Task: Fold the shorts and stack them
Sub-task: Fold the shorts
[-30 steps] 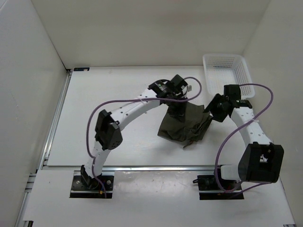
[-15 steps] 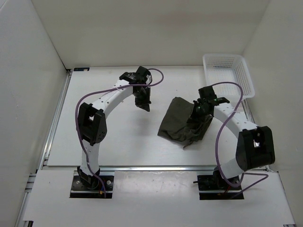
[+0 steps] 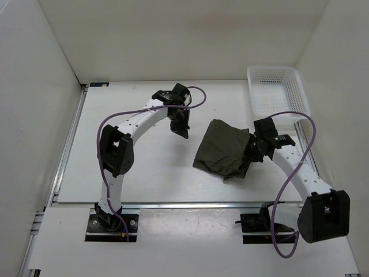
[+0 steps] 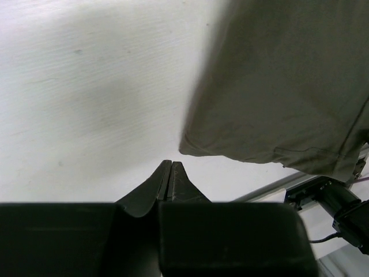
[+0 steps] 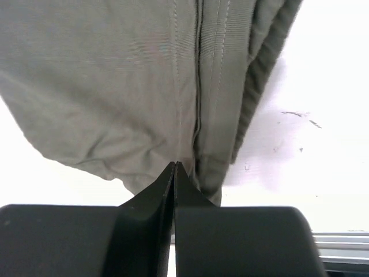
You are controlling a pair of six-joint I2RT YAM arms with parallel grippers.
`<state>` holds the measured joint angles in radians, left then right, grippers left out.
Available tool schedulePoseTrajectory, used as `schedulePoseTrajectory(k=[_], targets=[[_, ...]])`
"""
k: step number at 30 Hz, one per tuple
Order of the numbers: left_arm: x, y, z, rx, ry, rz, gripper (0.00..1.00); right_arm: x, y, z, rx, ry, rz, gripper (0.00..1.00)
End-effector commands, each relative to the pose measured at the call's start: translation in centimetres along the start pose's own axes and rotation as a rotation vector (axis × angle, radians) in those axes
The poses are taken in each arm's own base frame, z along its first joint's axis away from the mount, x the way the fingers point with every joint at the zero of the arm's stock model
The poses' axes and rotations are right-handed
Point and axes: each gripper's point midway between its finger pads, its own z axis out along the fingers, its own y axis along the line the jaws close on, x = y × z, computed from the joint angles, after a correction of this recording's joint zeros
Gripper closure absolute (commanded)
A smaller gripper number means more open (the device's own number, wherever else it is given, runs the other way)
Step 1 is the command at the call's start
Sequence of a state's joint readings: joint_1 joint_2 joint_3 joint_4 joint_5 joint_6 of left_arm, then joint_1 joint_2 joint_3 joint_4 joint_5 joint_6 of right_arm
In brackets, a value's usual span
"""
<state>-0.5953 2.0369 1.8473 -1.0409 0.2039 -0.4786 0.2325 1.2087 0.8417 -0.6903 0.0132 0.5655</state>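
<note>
White walls enclose a pale desk (image 3: pixel 144 167), and the shorts (image 3: pixel 223 151) lie on it a little right of centre as a folded, rumpled, dark olive bundle between the two arms. The left end effector (image 3: pixel 183 131) sits just beside the bundle's left edge, over bare desk. In the left wrist view its fingers (image 4: pixel 147 193) are pressed tip to tip with nothing between them, and the nearest corner of the cloth is a short way ahead of them. The right end effector (image 3: pixel 252 154) is at the bundle's right edge. In the right wrist view its two fingers are likewise closed flat against each other, their tips at a stitched seam, with no fabric showing between them. A white mesh basket (image 3: pixel 275 68) stands in the far right corner, apart from the shorts.
</note>
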Motion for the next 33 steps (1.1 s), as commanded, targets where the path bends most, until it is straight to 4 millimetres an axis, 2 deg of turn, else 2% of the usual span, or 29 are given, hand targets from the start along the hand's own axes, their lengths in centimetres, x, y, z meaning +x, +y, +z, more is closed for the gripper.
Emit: schedulePoseTrajectory(k=[1, 3, 4, 6, 7, 8, 9, 10, 12, 14, 15, 16, 17, 19, 20, 21, 23, 24, 25, 26, 27, 28, 30, 32, 33], targets=[[-0.7, -2.3, 0.7, 0.068, -0.006, 0.041, 0.89, -2.3, 0.7, -2.8, -0.015, -0.117, -0.031, 1.0], [-0.5, -2.8, 1.6, 0.078, 0.011, 0.05, 0.85, -2.5, 2.2, -3.5, -0.074, -0.112, -0.064, 1.0], [-0.6, -3.0, 1.8, 0.086, 0.015, 0.05, 0.85, -2.1, 2.9, -3.2, -0.092, -0.082, -0.079, 1.0], [-0.4, -2.9, 2.8, 0.091, 0.033, 0.047, 0.75, -1.7, 4.3, -2.8, -0.117, -0.062, -0.119, 1.0], [-0.6, -3.0, 2.8, 0.095, 0.025, 0.049, 0.67, -1.5, 4.6, -2.2, -0.116, -0.049, -0.13, 1.0], [-0.2, -3.0, 3.0, 0.1, 0.039, 0.047, 0.51, -0.7, 4.3, -1.4, -0.105, -0.023, -0.138, 1.0], [-0.7, -3.3, 3.0, 0.111, 0.017, 0.053, 0.38, -0.1, 3.7, -0.5, -0.075, 0.007, -0.126, 1.0], [-0.3, -3.1, 3.3, 0.113, 0.033, 0.05, 0.28, 0.3, 3.2, 0.2, -0.052, 0.016, -0.11, 1.0], [-0.3, -3.3, 4.4, 0.137, 0.047, 0.059, 0.19, 2.2, 0.8, 1.8, 0.045, 0.076, -0.092, 1.0], [0.3, -3.7, 5.6, 0.155, 0.082, 0.081, 0.19, 3.0, -2.0, 2.6, 0.13, 0.103, -0.049, 1.0], [0.5, -3.5, 6.1, 0.15, 0.093, 0.078, 0.21, 3.1, -2.4, 2.8, 0.139, 0.108, -0.039, 1.0], [0.5, -4.2, 6.3, 0.169, 0.093, 0.098, 0.24, 3.1, -2.5, 2.7, 0.132, 0.113, -0.027, 1.0], [0.7, -4.0, 6.7, 0.166, 0.101, 0.096, 0.26, 2.8, -2.3, 2.7, 0.122, 0.097, -0.027, 1.0], [1.2, -4.4, 7.6, 0.179, 0.126, 0.11, 0.29, 1.3, -1.0, 1.9, 0.083, 0.057, -0.027, 1.0], [1.5, -4.4, 7.9, 0.185, 0.139, 0.107, 0.35, 1.2, -0.7, 1.2, 0.072, 0.06, -0.027, 1.0], [1.8, -4.3, 8.4, 0.187, 0.155, 0.111, 0.39, 0.0, 0.2, 0.2, 0.049, 0.026, -0.028, 1.0], [1.9, -4.3, 8.9, 0.194, 0.161, 0.11, 0.4, -1.2, 0.3, -1.7, 0.058, -0.039, -0.005, 1.0], [2.1, -4.1, 9.0, 0.19, 0.169, 0.108, 0.4, -2.2, 0.5, -2.6, 0.06, -0.082, 0.007, 0.93], [2.4, -3.9, 9.2, 0.186, 0.177, 0.105, 0.4, -2.6, -0.2, -2.9, 0.082, -0.104, 0.029, 0.85], [2.3, -4.1, 8.9, 0.191, 0.167, 0.098, 0.4, -3.4, -0.3, -3.5, 0.087, -0.137, 0.05, 0.72], [2.2, -4.3, 8.2, 0.196, 0.158, 0.101, 0.4, -4.0, -1.1, -3.8, 0.102, -0.159, 0.077, 0.55], [2.2, -3.7, 8.3, 0.17, 0.145, 0.102, 0.4, -4.2, -1.5, -3.5, 0.115, -0.154, 0.092, 0.2], [1.9, -3.6, 7.3, 0.149, 0.116, 0.097, 0.39, -4.7, -2.1, -2.8, 0.112, -0.135, 0.125, 0.12], [2.0, -2.7, 6.9, 0.105, 0.096, 0.097, 0.39, -4.7, -2.6, -1.2, 0.126, -0.092, 0.148, 0.12], [2.0, -2.6, 6.5, 0.098, 0.087, 0.099, 0.39, -5.1, -2.2, -0.7, 0.109, -0.094, 0.147, 0.12]])
